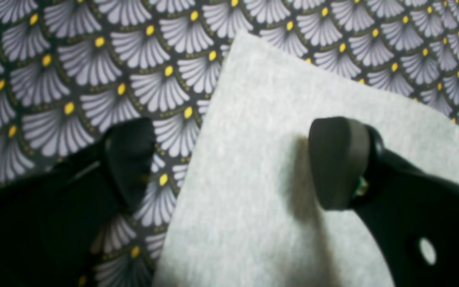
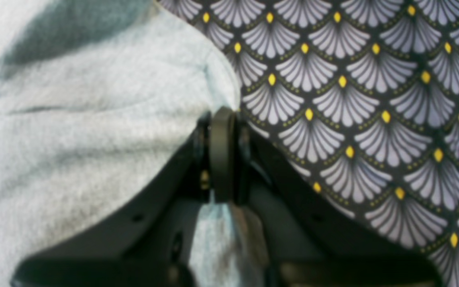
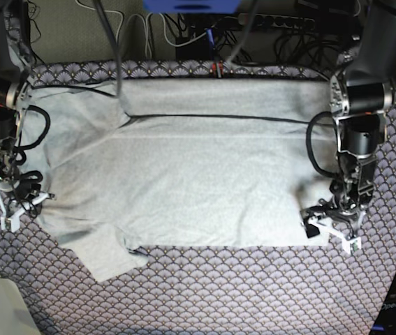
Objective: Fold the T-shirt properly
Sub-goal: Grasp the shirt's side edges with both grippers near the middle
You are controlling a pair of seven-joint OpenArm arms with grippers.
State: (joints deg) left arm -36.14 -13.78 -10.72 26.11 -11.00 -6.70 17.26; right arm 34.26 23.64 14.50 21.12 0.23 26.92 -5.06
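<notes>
We see the large light heather-grey cotton T-shirt [image 3: 184, 174] spread across the dark tablecloth with its pale fan-scallop pattern and yellow dots [image 3: 253, 293], covering most of the table's middle in the base view. Its cloth lies mostly flat, with a long dark crease line running across the upper part and 1 short sleeve [image 3: 103, 255] sticking out at the lower edge toward the right arm's side. No lettering shows on the side facing up.

Our left gripper [image 1: 233, 163] hovers over a square corner of the shirt with its 2 black fingers [image 1: 337, 163] spread wide apart, 1 above the grey cloth and 1 above the tablecloth, holding nothing.

Our right gripper [image 2: 221, 155] is pinched tight on the shirt's rounded edge, with a bunch of grey fabric pulled through between its fingers.
</notes>
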